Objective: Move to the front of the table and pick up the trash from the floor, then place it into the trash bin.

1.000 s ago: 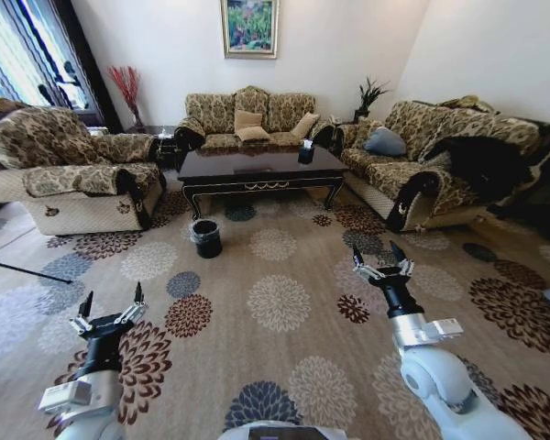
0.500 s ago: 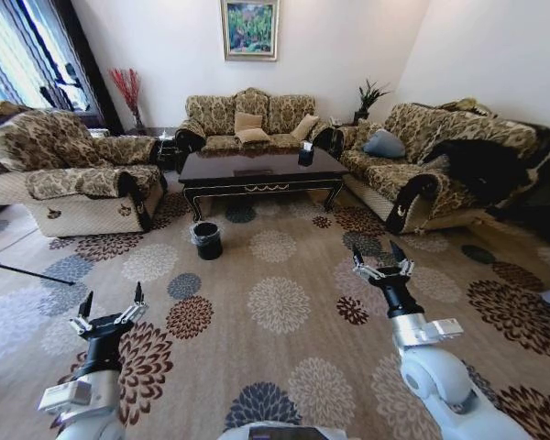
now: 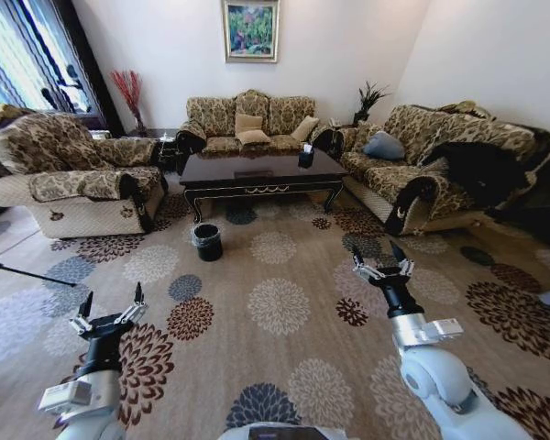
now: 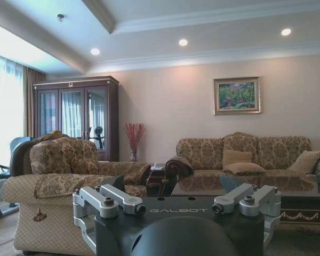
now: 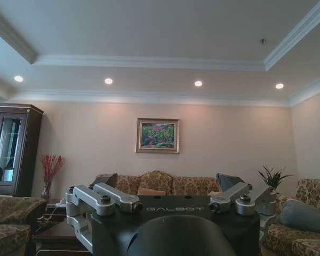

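The trash bin (image 3: pixel 207 240) stands well beyond both open pincers, seemingly nearer the left.

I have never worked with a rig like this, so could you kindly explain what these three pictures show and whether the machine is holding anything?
This is a wheeled robot with two arms. The head camera looks down at a flowered carpet; the left gripper and right gripper are both open and hold nothing. Ahead stands the long glossy dark wood coffee table, with a small dark box on it. The small round black bin with a clear plastic liner sits on the carpet before it. The other two pictures come from wrist cameras, each looking past its own gripper towards the patterned sofas.
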